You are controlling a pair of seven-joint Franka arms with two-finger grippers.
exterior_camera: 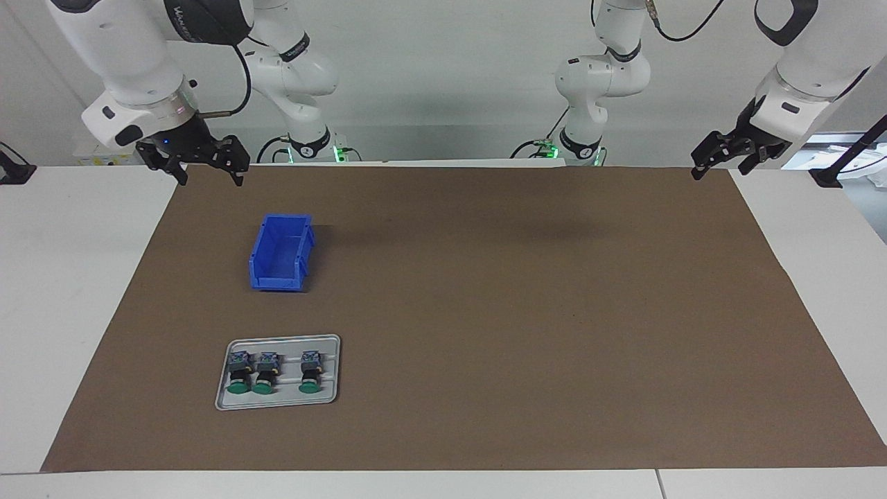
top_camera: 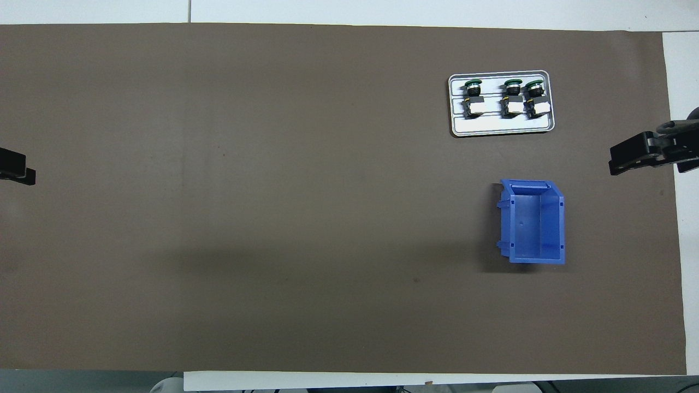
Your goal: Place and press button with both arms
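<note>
Three alike green-capped buttons [exterior_camera: 240, 374] [exterior_camera: 266, 374] [exterior_camera: 310, 374] lie in a row on a small grey tray [exterior_camera: 277, 404], toward the right arm's end of the table. They also show in the overhead view [top_camera: 473, 98] [top_camera: 512, 98] [top_camera: 534, 98]. My right gripper [exterior_camera: 210, 174] is open and empty, up in the air over the middle of the mat's right edge; it shows at the overhead view's edge [top_camera: 633, 158]. My left gripper [exterior_camera: 721, 170] is open and empty, raised over the middle of the mat's left edge. Both arms wait.
An empty blue bin [exterior_camera: 277, 283] [top_camera: 560, 229] stands on the brown mat [exterior_camera: 520, 312], nearer to the robots than the tray [top_camera: 502, 126]. White table shows around the mat.
</note>
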